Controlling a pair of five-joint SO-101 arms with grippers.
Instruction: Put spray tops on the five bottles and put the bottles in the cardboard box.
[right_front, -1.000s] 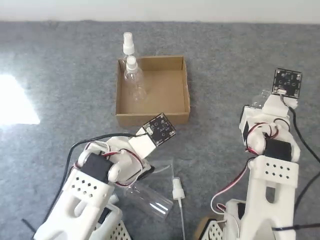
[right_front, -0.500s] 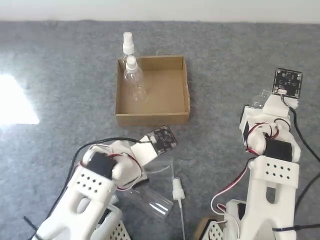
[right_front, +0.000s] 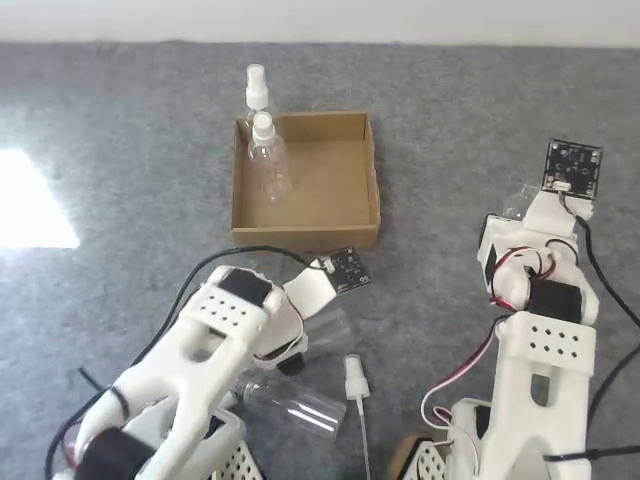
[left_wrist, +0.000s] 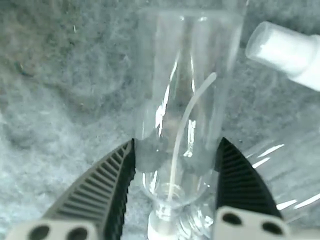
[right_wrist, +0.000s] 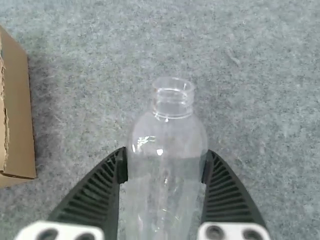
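My left gripper (left_wrist: 176, 145) is part open around a clear bottle (left_wrist: 185, 75) lying on the grey carpet, near its neck; a thin tube runs inside it and a white top sits at its mouth. From above, this bottle (right_front: 335, 322) pokes out from under the left arm. A loose white spray top (right_front: 355, 378) (left_wrist: 282, 50) lies just beside it. A second clear bottle (right_front: 300, 405) (left_wrist: 285, 170) lies close by. My right gripper (right_wrist: 164, 155) is shut on an open-necked clear bottle (right_wrist: 167, 165) (right_front: 520, 200), to the right of the cardboard box (right_front: 372, 170).
One bottle with a spray top (right_front: 268, 155) stands in the box's back left corner. Another topped bottle (right_front: 257, 88) stands inside the box. The box's corner (right_wrist: 15, 110) is close to the right gripper. Open carpet lies left of the box.
The left arm has moved down over the lying bottle. The right arm and its bottle have not moved.
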